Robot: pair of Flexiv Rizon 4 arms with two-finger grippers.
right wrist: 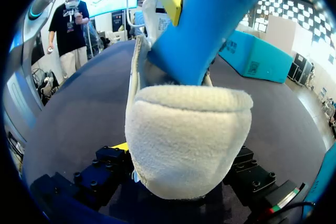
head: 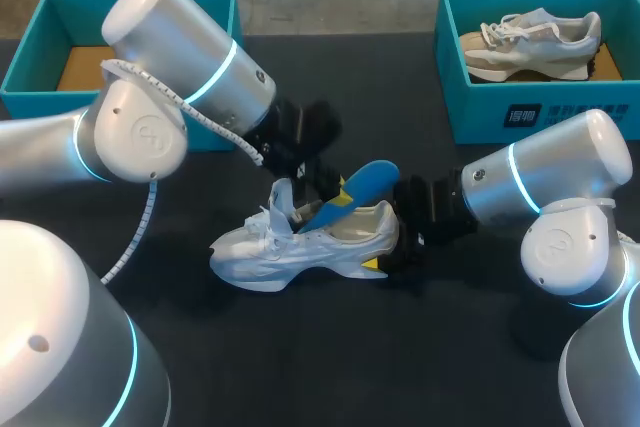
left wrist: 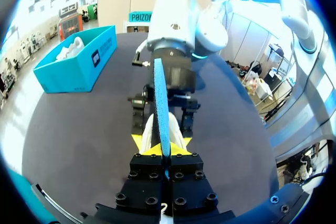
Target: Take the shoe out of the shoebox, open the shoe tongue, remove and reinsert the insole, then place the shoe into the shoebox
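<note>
The white shoe (head: 290,247) stands on its sole in the middle of the dark table (head: 300,367), toe toward my left arm's side and heel toward my right arm's, well apart from both teal boxes. The right gripper (head: 388,245) has its fingers spread wide around the heel. In the right wrist view the padded heel fills the gap and a black finger presses against it from either side, with one yellow tip (right wrist: 119,146) showing beside it, so the shoe is clamped at the back. The blue insole (head: 362,185) has its lower end down inside the shoe's opening near the laces, while the rest slants up and out over the collar toward the right arm. The left gripper (left wrist: 161,148) comes down over the shoe with its fingers brought almost together, pinching the thin insole edge-on between the yellow tips (in the left wrist view the blue strip runs straight out from between them). The left shoebox (head: 40,102) sits at the far left corner of the table. The right shoebox (head: 480,112) sits at the far right and holds another shoe (head: 540,42), beige and white, standing on its sole.
</note>
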